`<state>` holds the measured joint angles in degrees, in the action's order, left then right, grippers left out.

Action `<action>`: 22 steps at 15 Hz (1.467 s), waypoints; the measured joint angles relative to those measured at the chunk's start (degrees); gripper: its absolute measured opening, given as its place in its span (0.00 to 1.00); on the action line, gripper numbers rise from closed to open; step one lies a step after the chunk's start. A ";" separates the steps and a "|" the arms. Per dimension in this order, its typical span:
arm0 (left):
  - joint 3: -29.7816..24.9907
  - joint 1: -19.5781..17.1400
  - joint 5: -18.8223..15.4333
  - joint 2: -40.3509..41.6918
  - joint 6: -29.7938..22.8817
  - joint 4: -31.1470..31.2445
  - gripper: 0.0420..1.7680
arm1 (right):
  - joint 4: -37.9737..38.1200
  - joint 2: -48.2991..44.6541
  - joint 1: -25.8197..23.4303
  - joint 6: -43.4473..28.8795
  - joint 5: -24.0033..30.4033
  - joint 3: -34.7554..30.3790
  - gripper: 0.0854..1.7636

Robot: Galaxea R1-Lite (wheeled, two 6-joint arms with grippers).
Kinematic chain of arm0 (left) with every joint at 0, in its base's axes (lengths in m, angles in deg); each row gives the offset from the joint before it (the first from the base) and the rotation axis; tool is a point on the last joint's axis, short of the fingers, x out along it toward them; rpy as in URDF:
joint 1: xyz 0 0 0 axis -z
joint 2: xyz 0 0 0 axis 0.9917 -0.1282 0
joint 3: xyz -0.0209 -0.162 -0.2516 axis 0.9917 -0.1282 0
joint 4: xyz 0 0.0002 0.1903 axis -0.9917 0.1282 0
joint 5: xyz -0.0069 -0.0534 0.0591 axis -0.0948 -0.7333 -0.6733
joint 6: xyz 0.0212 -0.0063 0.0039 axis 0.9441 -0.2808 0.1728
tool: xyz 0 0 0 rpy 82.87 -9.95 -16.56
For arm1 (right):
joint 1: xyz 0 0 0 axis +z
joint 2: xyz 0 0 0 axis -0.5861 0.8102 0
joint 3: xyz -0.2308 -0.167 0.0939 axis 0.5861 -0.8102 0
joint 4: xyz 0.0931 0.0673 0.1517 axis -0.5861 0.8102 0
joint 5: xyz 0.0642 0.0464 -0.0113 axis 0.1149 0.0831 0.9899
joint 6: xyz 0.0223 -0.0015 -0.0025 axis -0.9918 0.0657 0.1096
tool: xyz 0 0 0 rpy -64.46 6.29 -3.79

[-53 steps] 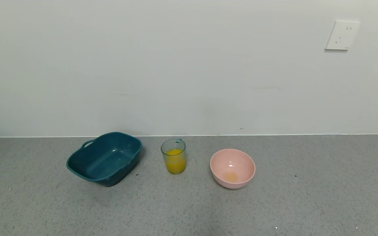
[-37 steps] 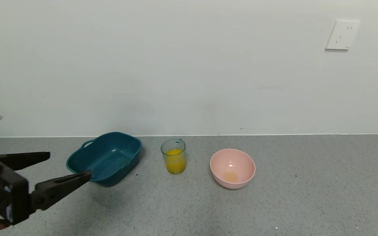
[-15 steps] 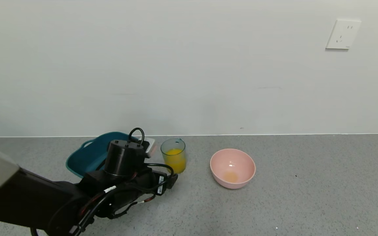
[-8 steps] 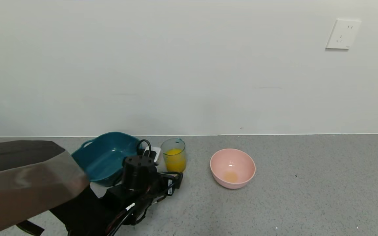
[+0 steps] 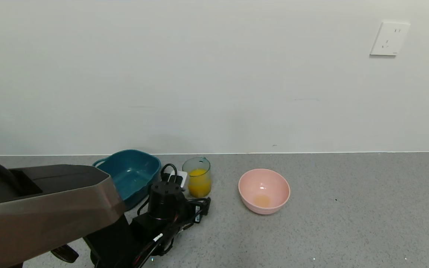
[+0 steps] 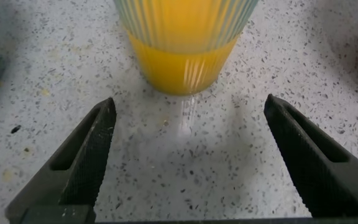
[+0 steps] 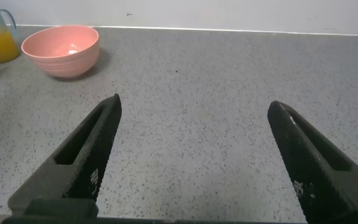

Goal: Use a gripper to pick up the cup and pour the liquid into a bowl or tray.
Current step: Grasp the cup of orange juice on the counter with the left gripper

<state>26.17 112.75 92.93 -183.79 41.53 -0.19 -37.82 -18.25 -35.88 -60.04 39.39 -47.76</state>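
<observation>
1. Background: a plain off-white wall with a wall socket (image 5: 388,38) stands behind a speckled grey surface (image 5: 348,223).
2. Landmark: the cup (image 5: 197,176) stands upright on the surface. All positions below are given relative to it.
3. Layout: the pale pink bowl (image 5: 264,190) is to the right of the cup and well apart from it. The dark teal tub (image 5: 130,175) is to the left, near the cup.
4. Change: 3.5 s ago no arm was in the head view. The left end effector (image 6: 188,162) has since come in from the left, passed in front of the tub and come close to the cup.
5. Left end effector state: the fingers (image 6: 92,152) are spread wide, one on each side of the cup's base and just short of it. No contact is visible.
6. Meaning for the task: the approach appears almost complete. The grasp, lift and pour are not yet done.
7. Cup appearance: transparent blue-green plastic, with vertical ribbing on the lower part. The orange-yellow liquid (image 5: 199,182) fills roughly its lower half.
8. Bowl appearance: a faint orange trace lies at the bottom.
9. Right end effector (image 7: 188,155): parked over bare surface, well right of the cup, fingers apart.
</observation>
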 joint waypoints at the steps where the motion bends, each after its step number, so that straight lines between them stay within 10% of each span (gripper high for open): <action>1: 0.74 0.00 0.04 -0.60 -0.11 -0.11 0.97 | 0.00 0.00 0.00 0.00 0.00 0.00 0.97; 22: 8.91 -0.46 2.40 -8.70 0.07 -6.49 0.97 | 0.00 0.00 0.00 -0.02 0.00 0.00 0.97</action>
<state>35.09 112.29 95.33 -192.49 41.60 -6.68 -37.82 -18.25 -35.88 -60.06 39.39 -47.76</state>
